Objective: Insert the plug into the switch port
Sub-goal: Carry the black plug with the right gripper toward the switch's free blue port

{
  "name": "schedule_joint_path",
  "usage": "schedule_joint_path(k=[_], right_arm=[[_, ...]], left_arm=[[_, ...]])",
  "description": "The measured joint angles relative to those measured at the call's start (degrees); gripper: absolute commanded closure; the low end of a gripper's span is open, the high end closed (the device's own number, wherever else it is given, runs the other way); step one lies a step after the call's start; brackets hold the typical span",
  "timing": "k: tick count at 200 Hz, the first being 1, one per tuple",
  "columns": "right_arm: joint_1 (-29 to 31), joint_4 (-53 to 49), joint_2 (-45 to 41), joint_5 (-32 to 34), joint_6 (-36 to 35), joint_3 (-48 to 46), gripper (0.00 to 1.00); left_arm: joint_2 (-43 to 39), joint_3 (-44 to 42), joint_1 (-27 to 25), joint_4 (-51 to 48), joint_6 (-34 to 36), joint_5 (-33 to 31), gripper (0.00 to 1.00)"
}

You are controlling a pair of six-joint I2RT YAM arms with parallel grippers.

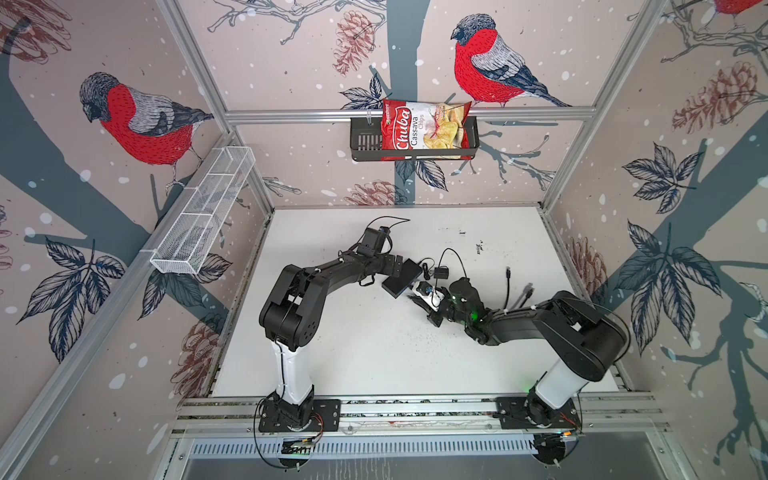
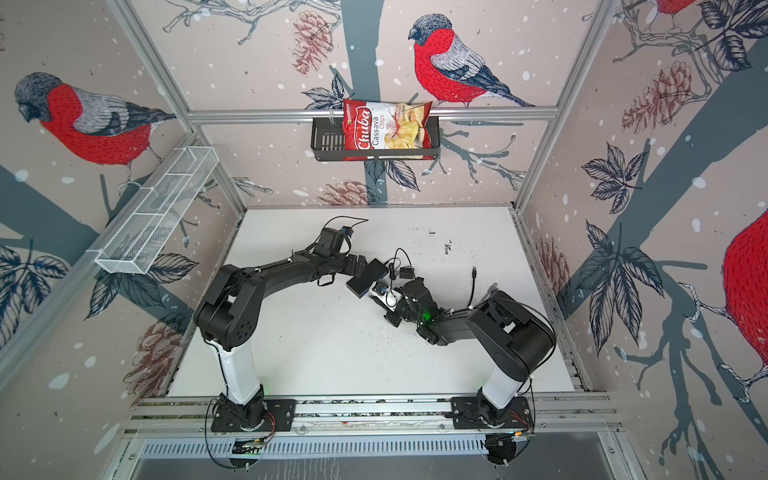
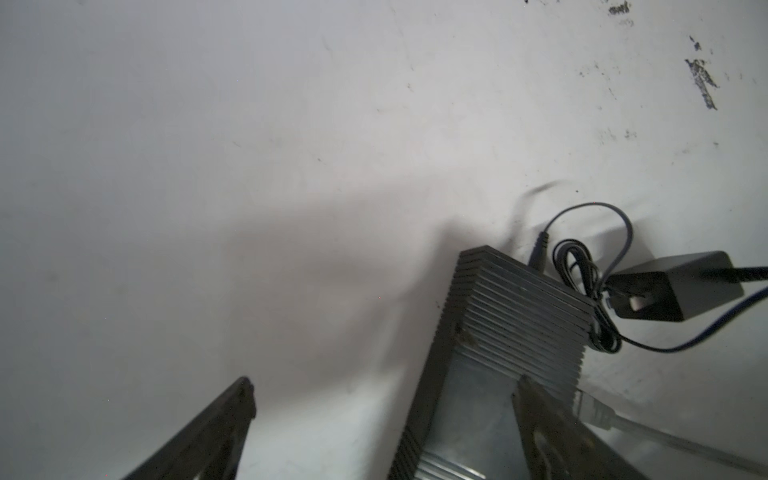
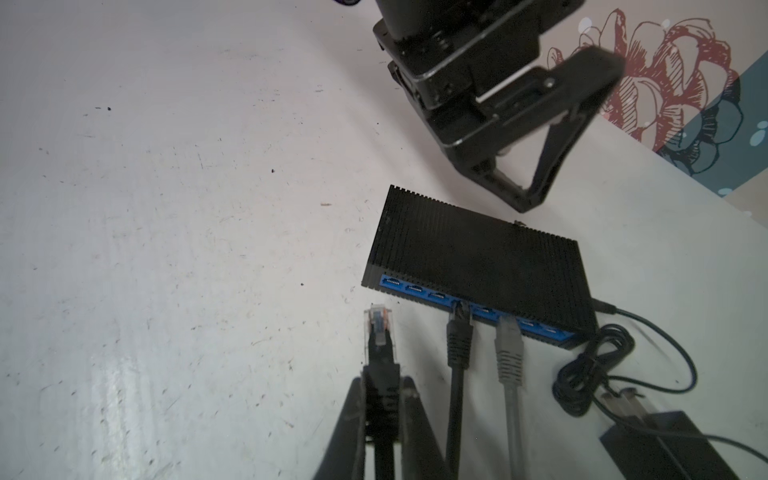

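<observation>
Right gripper clamped the plug; black cable and grey cable (both seated) occupied ports of the switch; left gripper gaped empty.

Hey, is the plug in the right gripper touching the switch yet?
Apart. The right wrist view shows a strip of white table between the clear tip of the plug, held in the right gripper, and the front of the switch.
</observation>
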Motion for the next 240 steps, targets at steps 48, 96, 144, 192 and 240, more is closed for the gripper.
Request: schedule_joint_path(k=[48, 96, 144, 192, 240], right_arm=[[1.7, -1.8, 2.9, 2.8, 1.7, 2.1, 0.98], [2.4, -2.8, 5.2, 5.5, 4.3, 3.8, 0.98], [2.9, -2.3, 7.2, 7.3, 7.1, 4.8, 0.98], [3.0, -0.5, 8.9, 9.2, 9.0, 5.1, 0.98], [2.8, 3.6, 10.4, 10.8, 10.4, 5.0, 0.98]], left_arm=[[0.1, -1.1, -0.9, 0.2, -3.0, -1.2, 0.06], [0.1, -1.2, -1.6, 0.2, -4.6, -1.1, 0.07], [0.1, -1.6, -2.4, 0.7, -6.0, -1.1, 0.07], [0.6, -1.2, -2.7, 1.5, -7.0, -0.8, 0.09], [1.2, -1.8, -3.2, 2.3, -7.5, -0.5, 0.11]])
